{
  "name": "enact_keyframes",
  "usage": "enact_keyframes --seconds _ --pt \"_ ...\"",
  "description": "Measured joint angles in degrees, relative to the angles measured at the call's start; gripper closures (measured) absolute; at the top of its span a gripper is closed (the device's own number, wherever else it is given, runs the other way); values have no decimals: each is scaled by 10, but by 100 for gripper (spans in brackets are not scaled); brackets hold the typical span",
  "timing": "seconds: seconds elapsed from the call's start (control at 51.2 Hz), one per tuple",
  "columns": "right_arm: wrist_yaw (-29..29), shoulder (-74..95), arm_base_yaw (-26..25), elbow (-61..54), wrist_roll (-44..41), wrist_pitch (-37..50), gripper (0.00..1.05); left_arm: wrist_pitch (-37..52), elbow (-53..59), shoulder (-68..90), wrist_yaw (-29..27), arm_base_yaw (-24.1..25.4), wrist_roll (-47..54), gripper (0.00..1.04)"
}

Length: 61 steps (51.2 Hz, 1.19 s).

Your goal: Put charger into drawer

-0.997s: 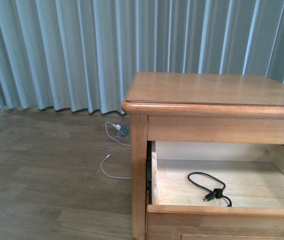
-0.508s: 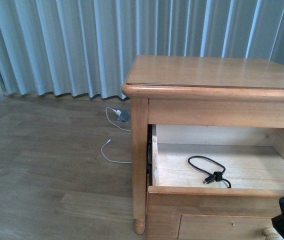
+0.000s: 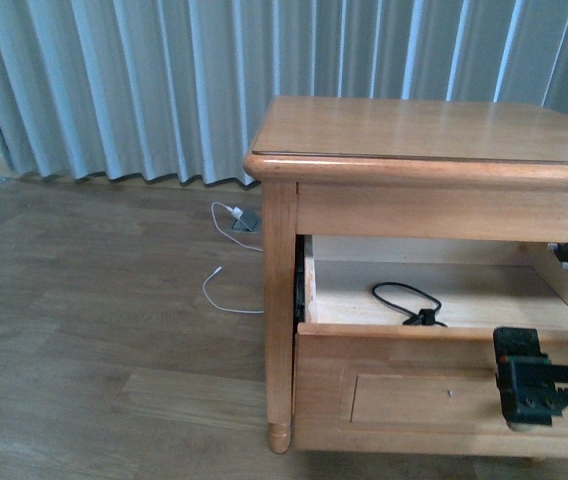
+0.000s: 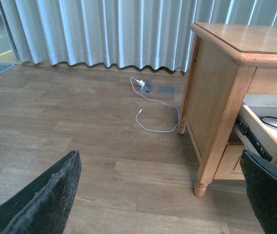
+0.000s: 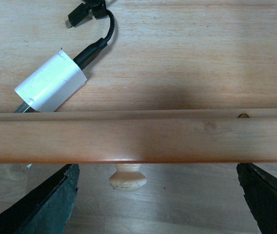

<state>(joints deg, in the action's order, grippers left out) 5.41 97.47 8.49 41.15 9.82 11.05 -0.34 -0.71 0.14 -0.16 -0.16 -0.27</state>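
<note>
The drawer (image 3: 404,385) of the wooden cabinet stands pulled out. The charger lies inside on pale wood: its white band (image 5: 50,80) near the front wall, its black cable (image 5: 97,44) running to a looped bundle (image 3: 404,298). My right gripper (image 5: 158,195) is open above the drawer's front edge (image 5: 138,141), with the round knob (image 5: 127,176) between its fingers' line and nothing held. In the front view its black body (image 3: 539,385) shows before the drawer front. My left gripper (image 4: 158,195) hangs open over the floor, left of the cabinet.
A white cable (image 3: 226,300) trails over the wood floor to a plug at a grey floor socket (image 3: 244,220) by the curtain (image 3: 114,90). The cabinet's front leg (image 3: 279,437) stands on the floor. The cabinet top (image 3: 424,130) is bare.
The front view has dropped and now shows more of the drawer front. My right gripper has come into view at the drawer's front. The charger cable lies where it was.
</note>
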Motion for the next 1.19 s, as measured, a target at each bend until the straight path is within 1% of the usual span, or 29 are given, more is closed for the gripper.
enact_keyframes --seconds 0.528,0.86,1.192 --pt "21 129 -21 138 49 38 8 0 0 0 0 0 0 6" --pt "31 188 -29 222 80 31 8 0 0 0 0 0 0 6" --pt "35 230 -34 283 109 21 8 0 0 0 0 0 0 6"
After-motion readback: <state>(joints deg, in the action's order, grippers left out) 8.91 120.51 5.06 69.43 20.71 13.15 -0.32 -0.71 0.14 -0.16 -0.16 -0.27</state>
